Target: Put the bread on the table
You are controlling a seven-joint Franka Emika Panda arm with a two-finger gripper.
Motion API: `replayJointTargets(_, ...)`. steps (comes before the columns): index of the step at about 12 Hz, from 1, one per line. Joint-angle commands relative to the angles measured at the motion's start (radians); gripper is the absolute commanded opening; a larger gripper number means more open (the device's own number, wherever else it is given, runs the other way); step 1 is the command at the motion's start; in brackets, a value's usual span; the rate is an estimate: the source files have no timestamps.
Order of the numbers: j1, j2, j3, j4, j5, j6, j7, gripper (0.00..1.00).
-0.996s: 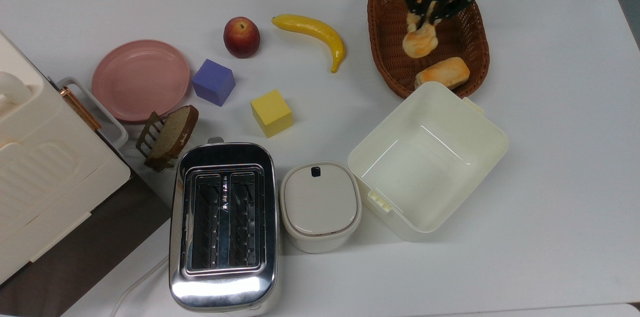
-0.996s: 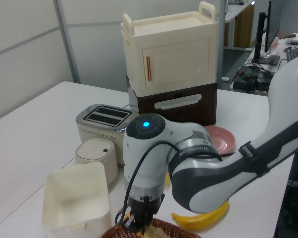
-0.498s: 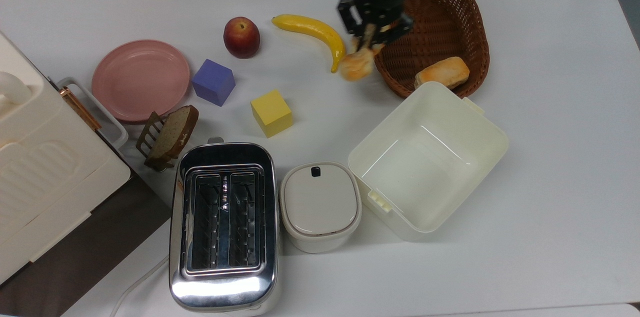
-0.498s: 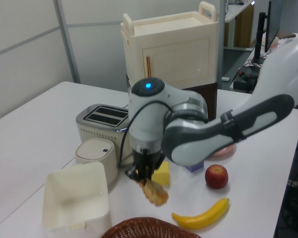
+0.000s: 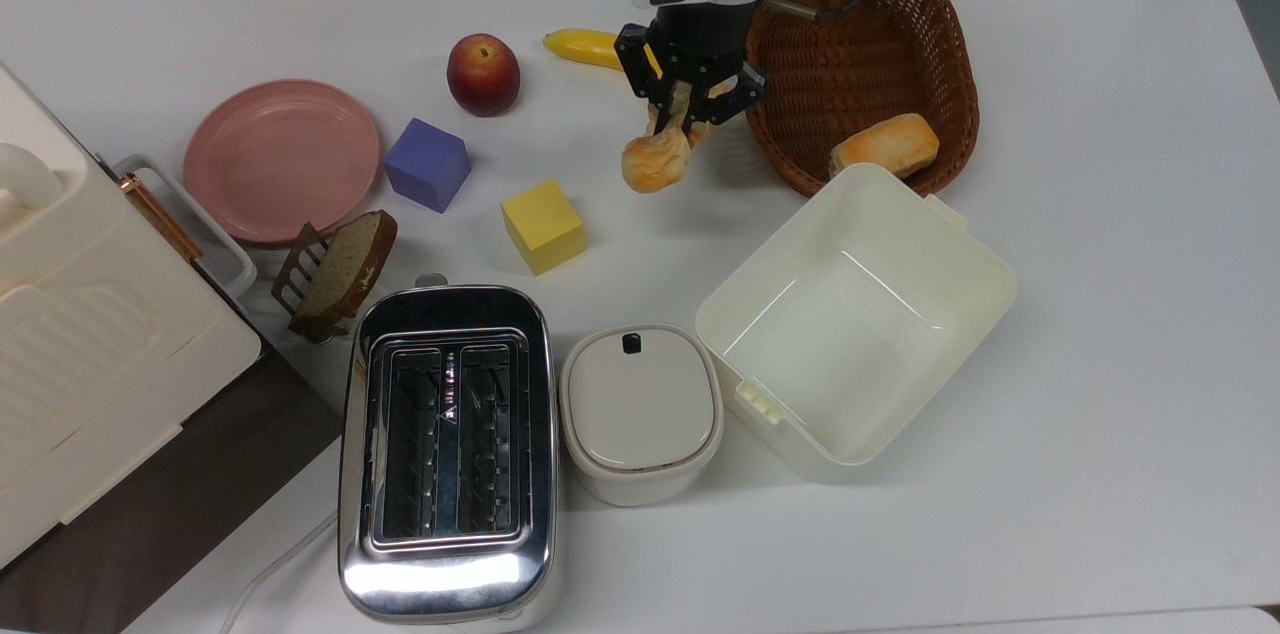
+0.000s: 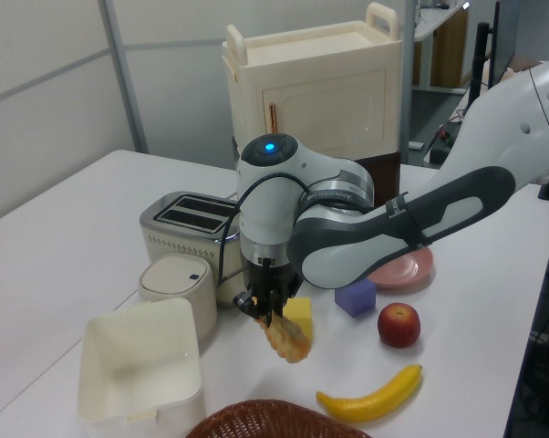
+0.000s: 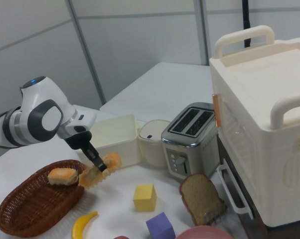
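Carried out of the wicker basket since a second ago, the bread now hangs tilted from the hand, whose fingers pinch it around its middle. It hangs above the table, with the basket just beside the hand and the yellow cube near.

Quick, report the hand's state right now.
Hand: closed on the bread, which hangs above the table.

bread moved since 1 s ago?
Yes. In the top view the bread, held by the pincer, went from over the basket leftward, out over the table.
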Motion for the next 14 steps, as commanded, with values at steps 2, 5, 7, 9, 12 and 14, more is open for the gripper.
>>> replayJointTargets(2, -0.015, -0.002, -0.016, 0.007, -0.009, 0.006, -0.019, 1.00)
replayJointTargets(5, -0.015, -0.004, -0.017, 0.011, -0.009, 0.003, -0.019, 1.00)
replayJointTargets(7, -0.015, -0.013, -0.031, 0.013, -0.009, -0.006, -0.020, 1.00)
replayJointTargets(9, -0.041, -0.028, -0.034, 0.028, -0.006, -0.056, -0.045, 1.00)
replayJointTargets(12, -0.122, -0.036, -0.033, 0.192, 0.080, -0.399, -0.335, 1.00)
replayJointTargets(14, -0.200, -0.054, -0.034, 0.275, 0.155, -0.529, -0.521, 1.00)
